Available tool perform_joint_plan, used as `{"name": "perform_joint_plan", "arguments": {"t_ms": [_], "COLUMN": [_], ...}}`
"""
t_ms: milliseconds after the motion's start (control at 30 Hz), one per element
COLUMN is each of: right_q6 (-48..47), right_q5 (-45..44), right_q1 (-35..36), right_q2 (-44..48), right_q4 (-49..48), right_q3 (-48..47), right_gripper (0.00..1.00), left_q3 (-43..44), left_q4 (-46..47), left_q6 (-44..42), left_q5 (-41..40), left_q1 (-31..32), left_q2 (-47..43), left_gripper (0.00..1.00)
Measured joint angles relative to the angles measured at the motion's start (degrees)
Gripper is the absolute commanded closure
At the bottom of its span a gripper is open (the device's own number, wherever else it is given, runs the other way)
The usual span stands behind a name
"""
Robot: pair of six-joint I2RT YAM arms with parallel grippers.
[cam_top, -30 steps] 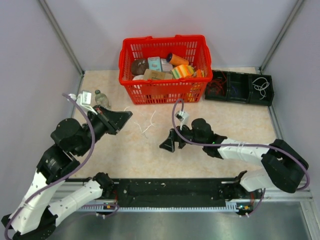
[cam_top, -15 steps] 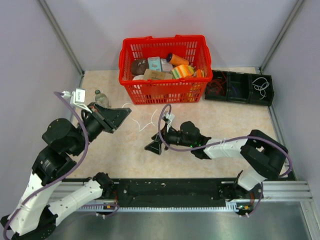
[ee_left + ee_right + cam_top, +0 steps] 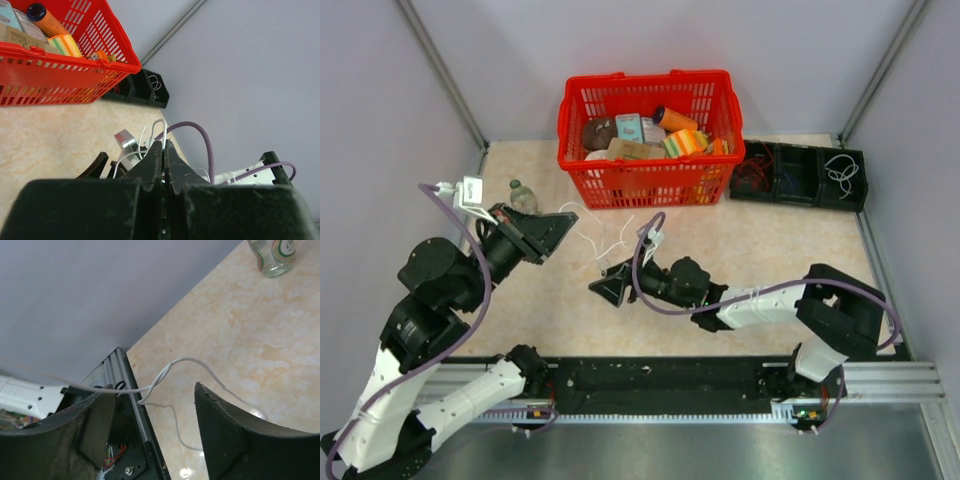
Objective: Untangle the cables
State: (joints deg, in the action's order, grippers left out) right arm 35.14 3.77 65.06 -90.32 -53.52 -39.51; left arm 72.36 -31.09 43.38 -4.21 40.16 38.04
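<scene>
Over the last second the right arm has stretched leftward across the desk (image 3: 770, 245), carrying the right claw (image 3: 601, 280) from near the middle to a spot near the left claw (image 3: 574, 217); the left arm has leaned back toward the left wall, its claw tip barely shifted.

The left claw is pinched tight on the white cable (image 3: 592, 240); in the left wrist view its fingers (image 3: 150, 167) meet with no gap and the cable rises in a thin loop from between their tips. From there the cable runs down and to the right over the desk, in front of the basket (image 3: 645, 78), toward the right claw.

The right claw stands wide, holding nothing; in the right wrist view its two fingers (image 3: 225, 440) are well apart, and the cable crosses the gap between them in a shallow arc; a second strand lies on the desk below it; I cannot tell whether either finger touches it.

A small bottle (image 3: 523, 196) stands just behind the left claw. At the far right a black tray (image 3: 790, 200) sits beside the basket; a white coil (image 3: 841, 175) lies in its right compartment and a reddish tangle (image 3: 752, 176) in its left.
</scene>
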Motion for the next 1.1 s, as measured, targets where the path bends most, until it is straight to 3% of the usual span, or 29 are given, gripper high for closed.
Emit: {"name": "perform_joint_plan", "arguments": {"t_ms": [67,233,467,733,933,1100], "right_q6": [1.4,4.1,7.0,9.0,4.0,0.0], "right_q5": [-2.1,-7.3,-12.6,-12.4,-12.1,-8.5], "right_q1": [0.1,0.1,-2.2,-16.7,-20.4,-27.3], "right_q2": [-1.2,-2.6,3.8,24.9,45.5,46.2], "right_q4": [0.5,2.7,8.2,19.7,39.5,55.4], "right_q3": [-1.4,-3.0,6.1,23.5,19.5,7.4], "right_gripper": [0.53,1.0,1.0,1.0,1.0,1.0], "left_q3": [0.3,0.8,2.3,7.7,3.3,-8.9], "left_q4": [0.0,0.0,-3.3,-7.4,-7.7,-6.8], "left_q6": [0.0,0.0,-2.2,-7.4,-8.6,-7.8], "left_q5": [0.0,-0.3,-6.2,-17.4,-20.0,-19.9], "left_q1": [0.0,0.0,0.0,0.0,0.0,0.0], "left_q2": [0.0,-0.1,-1.9,-6.1,-6.4,-2.7], "left_gripper": [1.0,1.0,1.0,1.0,1.0,1.0]}}
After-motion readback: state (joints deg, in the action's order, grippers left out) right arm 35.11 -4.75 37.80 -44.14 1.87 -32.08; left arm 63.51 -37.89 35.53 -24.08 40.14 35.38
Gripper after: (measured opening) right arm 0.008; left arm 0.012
